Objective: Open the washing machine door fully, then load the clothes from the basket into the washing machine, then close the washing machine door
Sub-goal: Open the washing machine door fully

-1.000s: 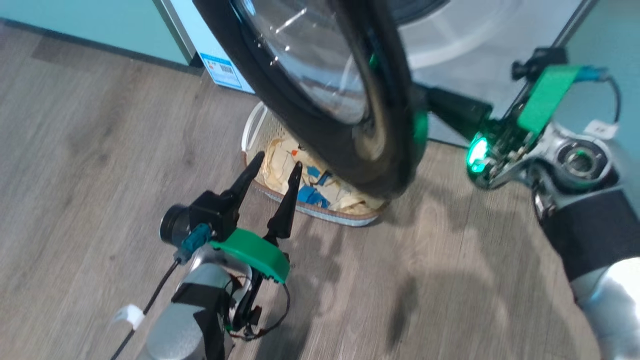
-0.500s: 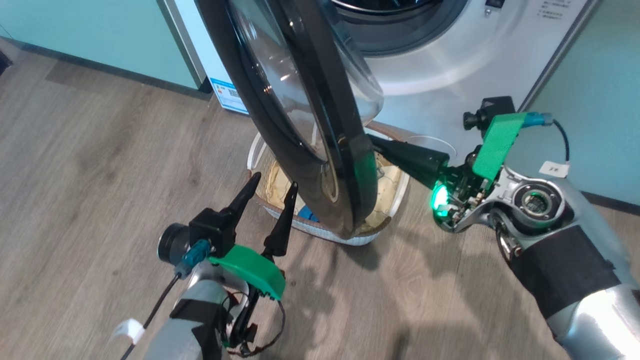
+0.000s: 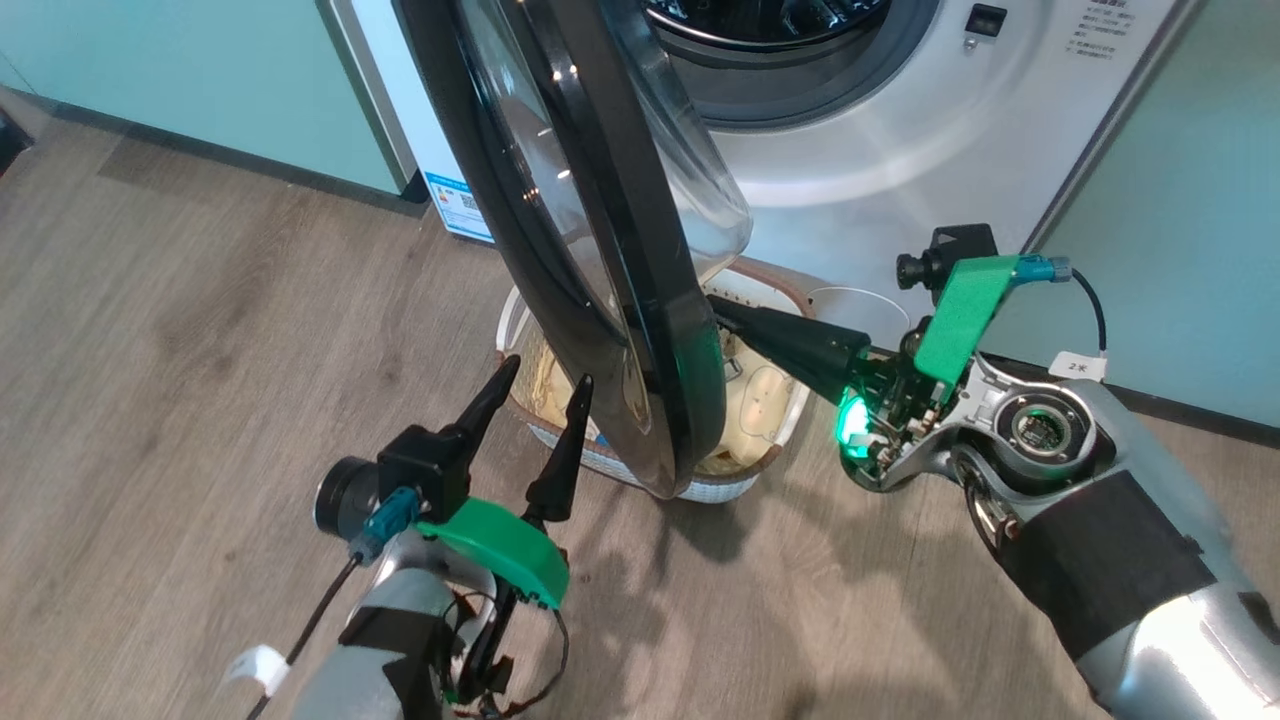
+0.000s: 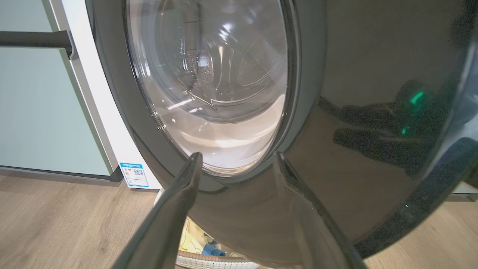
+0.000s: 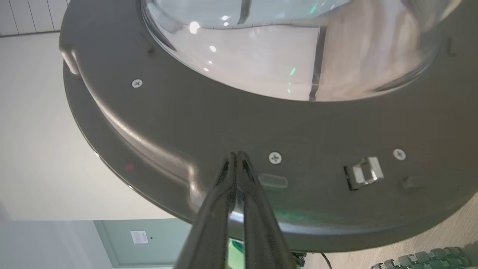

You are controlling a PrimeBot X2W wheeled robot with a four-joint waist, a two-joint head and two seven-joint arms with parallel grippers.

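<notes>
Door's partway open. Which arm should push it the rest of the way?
Right. The right gripper, shut, has its tips at the inner face of the washing machine door near the latch, ready to push outward. The left gripper hangs open on the outer side, by the basket.

1. Washing machine door (image 3: pixel 600 250): top cut off by the head view's upper edge.
2. Basket (image 3: pixel 700 490): I make out the rim; its middle hides behind the door.
3. Clothes (image 3: pixel 760 395): partly covered, prints unreadable.
4. Right gripper (image 3: pixel 722 310): tips lost against the door's edge.
5. Blue sticker (image 3: pixel 458 205): print too small for me.
</notes>
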